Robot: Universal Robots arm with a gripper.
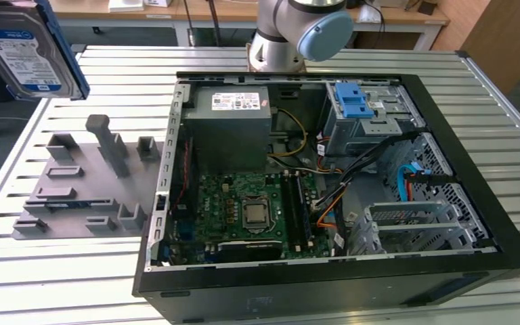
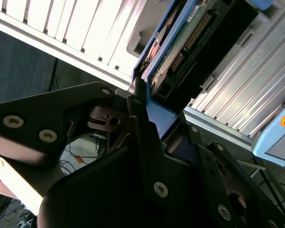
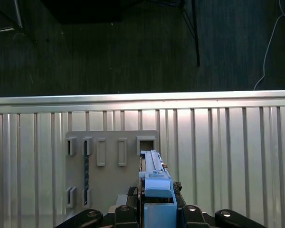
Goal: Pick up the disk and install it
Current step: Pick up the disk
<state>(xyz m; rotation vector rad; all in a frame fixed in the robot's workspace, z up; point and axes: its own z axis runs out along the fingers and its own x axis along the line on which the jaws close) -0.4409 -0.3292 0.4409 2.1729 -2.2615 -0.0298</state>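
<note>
The disk [image 1: 25,54] is lifted well above the table at the exterior view's far left, a silver drive with a white-and-blue label in a bright blue carrier frame. In the first wrist view the disk [image 3: 154,178] stands edge-on between the black fingers, and my gripper [image 3: 156,213] is shut on its blue frame. The second wrist view shows the disk's [image 2: 190,42] connector end and circuit board sticking out past my gripper [image 2: 149,121].
An open black computer case [image 1: 477,196] lies on the slatted metal table [image 1: 52,284]. Inside are a grey power supply [image 1: 233,115], the motherboard [image 1: 251,213] and a silver drive cage with a blue latch [image 1: 355,101]. A grey fixture plate [image 1: 79,183] sits beside the case.
</note>
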